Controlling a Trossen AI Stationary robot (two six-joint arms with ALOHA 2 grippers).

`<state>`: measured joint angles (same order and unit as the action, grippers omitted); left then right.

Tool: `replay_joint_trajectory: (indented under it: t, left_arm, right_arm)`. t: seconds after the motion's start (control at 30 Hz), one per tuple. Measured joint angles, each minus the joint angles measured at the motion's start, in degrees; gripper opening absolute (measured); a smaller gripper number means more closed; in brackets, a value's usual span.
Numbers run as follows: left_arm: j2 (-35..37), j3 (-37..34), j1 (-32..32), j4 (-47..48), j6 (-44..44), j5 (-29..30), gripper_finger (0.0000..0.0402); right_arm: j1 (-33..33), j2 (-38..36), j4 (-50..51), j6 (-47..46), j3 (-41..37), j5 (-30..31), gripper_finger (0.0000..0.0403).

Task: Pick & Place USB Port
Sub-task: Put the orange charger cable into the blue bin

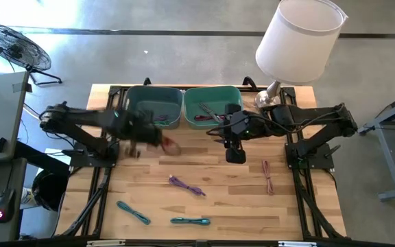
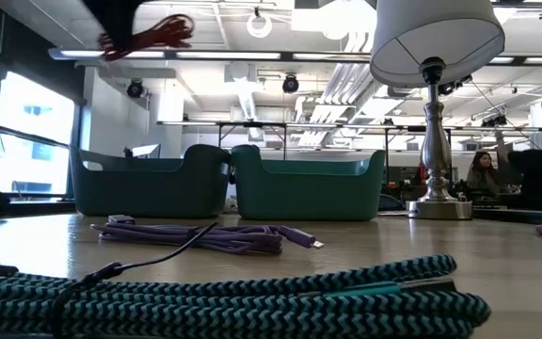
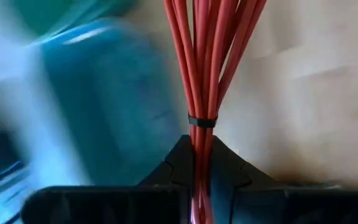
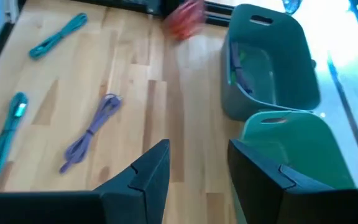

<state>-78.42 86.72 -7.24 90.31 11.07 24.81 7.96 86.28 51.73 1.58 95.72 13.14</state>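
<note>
A red USB cable bundle [image 1: 171, 145] is in my left gripper [image 1: 146, 137], in front of the left teal bin [image 1: 155, 106]. In the low view the red cable [image 2: 149, 36] is high above the tabletop. My right gripper [image 1: 235, 155] is open over the wood, in front of the right teal bin [image 1: 211, 106]; its fingers [image 4: 151, 171] hold nothing. Lying flat on the table are a purple cable [image 1: 186, 185], two teal cables [image 1: 134, 213] [image 1: 190, 221] and a pink cable [image 1: 267, 175]. Both bins hold cables. My left gripper [image 3: 199, 180] pinches the red bundle between its two fingers, just below the black tie [image 3: 202, 121] that binds the strands. Several strands run along the fingers and fan out past the tips. The bundle is lifted clear of the table.
A table lamp [image 1: 300, 41] stands at the far right corner beside the right bin. The two bins sit side by side at the far edge. A fan [image 1: 12, 44] and a desk are off the table to the left. People show in the room behind [image 2: 534, 169].
</note>
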Motion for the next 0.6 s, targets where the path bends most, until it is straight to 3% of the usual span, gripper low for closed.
replay_joint_trajectory:
  t: [0.1, 0.23, 0.43, 0.6]
  left_arm:
    - [0.7, 4.9, 8.1, -1.6, 7.5, 5.2, 0.0017]
    - [1.3, 6.6, 23.6, -5.7, 19.9, 3.7, 0.0017]
    - [-1.6, 6.2, 45.8, -12.4, 30.0, -14.3, 0.0032]
    - [-3.8, 3.3, 52.1, -12.5, 33.8, -20.7, 0.0029]
  right_arm:
    - [-0.9, 0.0, -0.7, 0.0, 0.0, 0.2, 0.0153]
    - [-1.7, 0.0, -1.5, -0.1, 0.0, -0.4, 0.0153]
    - [-2.0, 0.0, -0.4, -1.5, 0.0, 0.2, 0.0153]
    - [-2.0, 0.0, 0.2, -1.3, 0.0, 1.9, 0.0153]
